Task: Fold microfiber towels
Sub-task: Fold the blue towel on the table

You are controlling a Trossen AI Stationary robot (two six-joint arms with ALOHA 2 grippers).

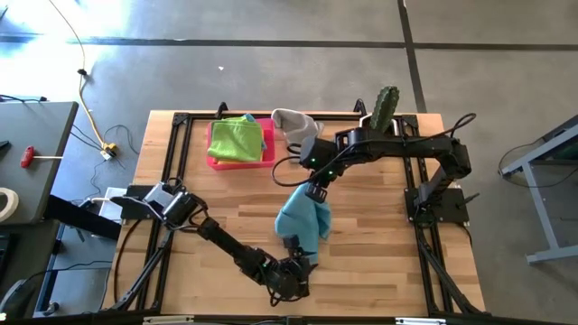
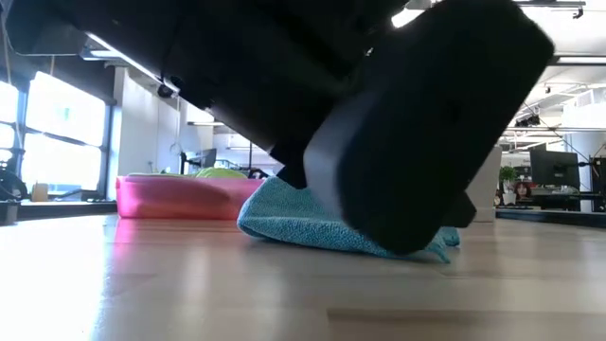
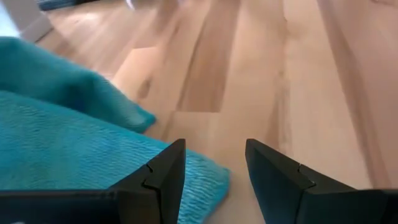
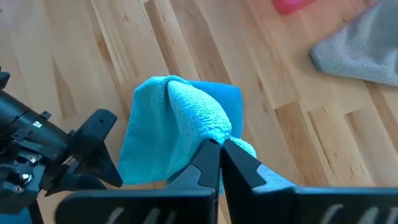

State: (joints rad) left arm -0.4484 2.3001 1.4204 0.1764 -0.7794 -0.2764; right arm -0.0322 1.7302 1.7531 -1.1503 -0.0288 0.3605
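A light blue towel point(image 1: 302, 224) lies bunched on the wooden table point(image 1: 379, 253) near its middle. My right gripper point(image 1: 315, 191) is above the towel's far part and is shut on it point(image 4: 186, 118). My left gripper point(image 1: 298, 257) is open and low at the towel's near edge. In the left wrist view point(image 3: 214, 158) a towel corner point(image 3: 208, 180) lies beside one finger. A grey towel point(image 1: 293, 125) lies by the far edge. A lime green towel lies in the pink tray point(image 1: 213, 162). My right gripper pinches a raised fold of the light blue towel point(image 4: 211, 127) between its two fingers, coming from above and pointing down. The cloth rises to a peak at the fingers, and the rest point(image 4: 149, 149) drapes down onto the table. My left gripper: I cannot tell whether its finger point(image 3: 163, 177) touches the towel corner.
A green cactus-shaped object point(image 1: 386, 108) stands at the far right of the table. The black frame point(image 1: 181, 122) runs along the table's edges. In the low view the left arm's dark body point(image 2: 417, 123) fills the foreground, with the towel point(image 2: 284, 213) and tray point(image 2: 175, 196) behind it.
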